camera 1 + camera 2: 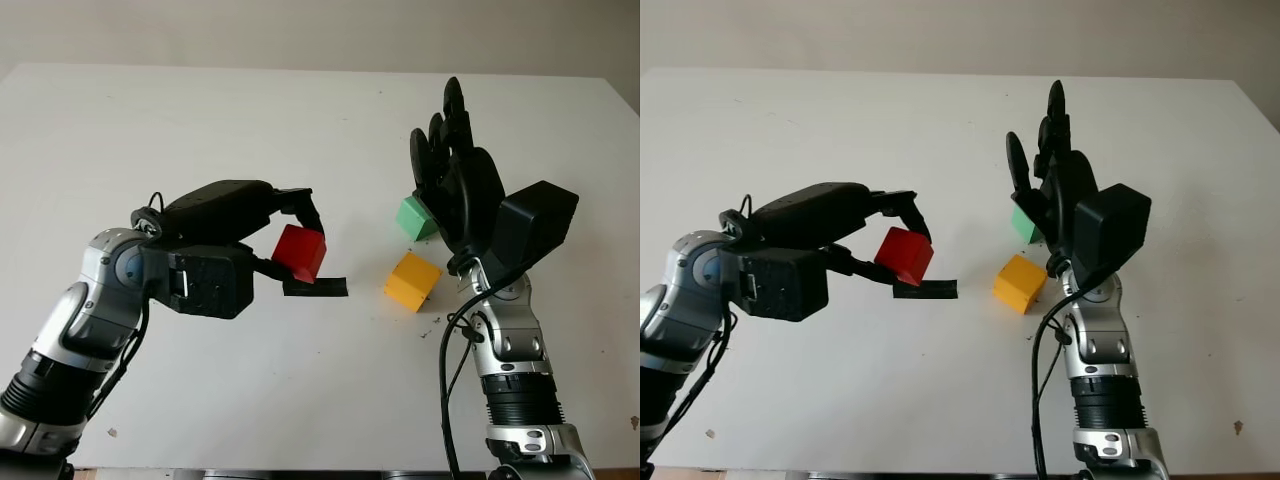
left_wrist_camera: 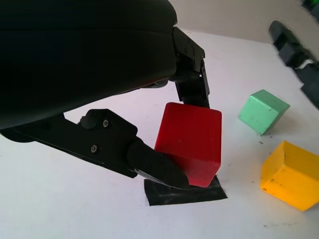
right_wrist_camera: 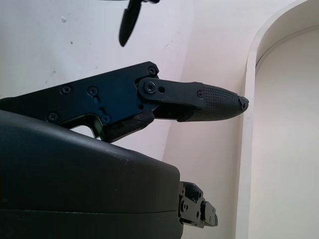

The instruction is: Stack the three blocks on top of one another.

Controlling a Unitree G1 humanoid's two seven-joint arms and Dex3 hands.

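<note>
- While the left robot hand (image 1: 285, 240) clamps the red block (image 1: 300, 253) between its fingers, the block hangs tilted just above a black tape mark (image 1: 316, 288) near the middle of the tabletop (image 1: 200, 130).
- Yellow block (image 1: 412, 281) lies on the tabletop to the right of the red block, toward the right edge and apart from it, turned at an angle.
- Green block (image 1: 413, 217) sits just beyond the yellow one, toward the far edge, close to it but not touching.
- Left arm reaches in from the near left corner with the forearm angled up and the hand held roughly level, fingers pointing toward the right edge.
- Right robot hand (image 1: 450, 170) is held roughly level, fingers pointing toward the far edge, open and holding nothing, just beside the green block on its right-edge side and partly in front of it.
- Judgement: the red block looks about to be set on the tape mark as the base, so the move turns on lowering it straight down; the right robot hand is nearer the other two blocks.
</note>
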